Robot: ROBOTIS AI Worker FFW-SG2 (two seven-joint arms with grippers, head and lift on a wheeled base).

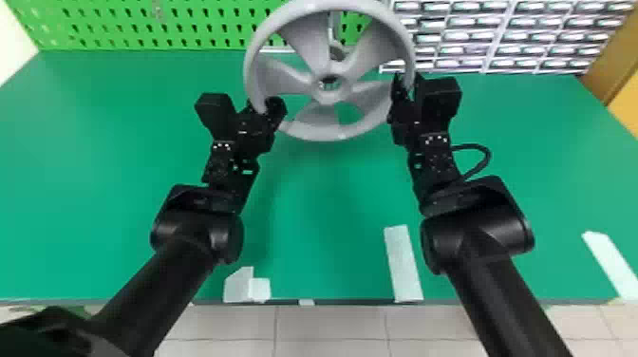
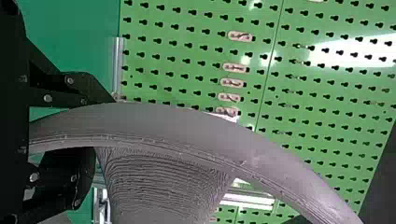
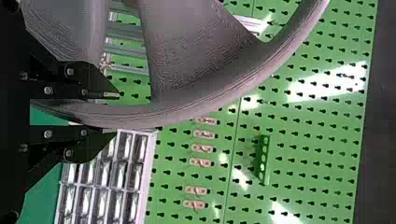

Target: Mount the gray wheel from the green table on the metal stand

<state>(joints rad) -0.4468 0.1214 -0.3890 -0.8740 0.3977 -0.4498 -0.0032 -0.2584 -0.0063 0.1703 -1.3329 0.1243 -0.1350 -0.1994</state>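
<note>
Spread flat and smooth below both jaws, green table (image 1: 118,166); spanning between them, gray wheel (image 1: 329,97), round, finely ridged, broad-spoked, widest from grip to grip, rim clamped equally near by left gripper (image 1: 264,107) and right gripper (image 1: 408,85). Beyond the jaws, through the spokes, apparently metal stand (image 1: 334,28); probably needs advancing that way, hub (image 1: 328,83) aligned, without tilting.

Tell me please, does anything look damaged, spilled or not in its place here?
Nothing looks spilled or broken. Only the white patch near the green table's front edge looks odd: its outline is uneven, unlike the straighter strip to its right. The gray wheel, held by left pincer and right pincer, looks undamaged.
</note>
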